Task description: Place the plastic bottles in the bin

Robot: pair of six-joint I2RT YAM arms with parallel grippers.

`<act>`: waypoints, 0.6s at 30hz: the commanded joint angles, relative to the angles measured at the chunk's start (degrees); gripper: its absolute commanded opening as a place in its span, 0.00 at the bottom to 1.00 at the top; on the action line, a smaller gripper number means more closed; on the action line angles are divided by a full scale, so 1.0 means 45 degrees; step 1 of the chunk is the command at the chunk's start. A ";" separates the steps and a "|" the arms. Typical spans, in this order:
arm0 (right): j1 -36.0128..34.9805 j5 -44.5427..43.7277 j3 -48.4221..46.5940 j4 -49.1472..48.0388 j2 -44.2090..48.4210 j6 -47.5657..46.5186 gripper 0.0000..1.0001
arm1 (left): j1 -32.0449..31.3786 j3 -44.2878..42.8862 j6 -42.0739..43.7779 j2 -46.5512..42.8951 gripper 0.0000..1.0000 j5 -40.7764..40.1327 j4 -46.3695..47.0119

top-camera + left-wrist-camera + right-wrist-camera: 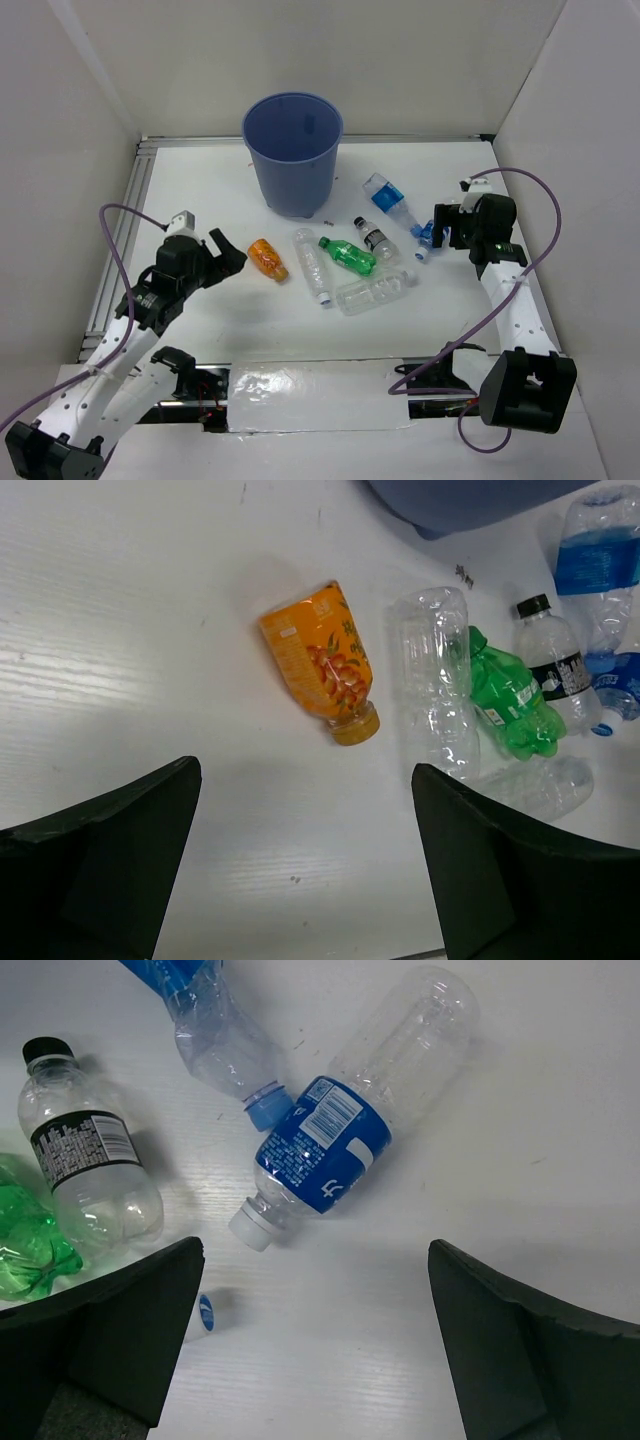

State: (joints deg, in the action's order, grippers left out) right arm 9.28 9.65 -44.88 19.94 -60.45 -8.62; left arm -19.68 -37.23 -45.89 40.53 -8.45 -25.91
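The bin [293, 178] stands upright at the far middle of the surface [200, 195]. The plastic bottles [312, 268] lie near it, in front and to its right. The left jaws are spread, empty, just left of the orange bottle [268, 258]. The right jaws are spread beside a blue-labelled bottle [320, 1155].

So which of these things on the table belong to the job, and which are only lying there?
For the job: bin, orange bottle, long clear bottle, green bottle, black-capped bottle, near clear bottle, blue-capped bottle, blue-labelled bottle.

Only lying there: small dark scrap beside the bin.
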 commanded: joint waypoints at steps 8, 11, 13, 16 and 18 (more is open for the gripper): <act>0.0184 0.1098 -0.0670 0.0666 -0.0122 -0.0389 1.00 | -0.0489 0.0110 -0.0818 0.0464 0.99 0.0530 0.0172; 0.0184 0.0982 -0.0670 0.0666 -0.0238 -0.0543 1.00 | -0.0607 0.0110 -0.0935 0.0796 0.99 0.0665 0.0464; 0.0184 0.0729 -0.0788 0.0822 -0.0240 -0.1070 1.00 | -0.0607 0.0227 -0.0935 0.0991 0.99 0.0666 0.0658; 0.0184 -0.0032 -0.0962 0.1076 -0.0493 -0.1463 1.00 | -0.0879 0.0110 -0.0935 0.1596 0.99 0.0666 0.0836; 0.0184 -0.0773 -0.0963 0.1076 -0.0493 -0.1715 1.00 | -0.1211 -0.0240 -0.0935 0.2182 0.92 0.0298 0.0973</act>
State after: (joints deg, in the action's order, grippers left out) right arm 9.69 10.96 -46.28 23.62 -62.54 -13.45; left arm -23.57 -36.51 -49.89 48.29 -6.59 -24.49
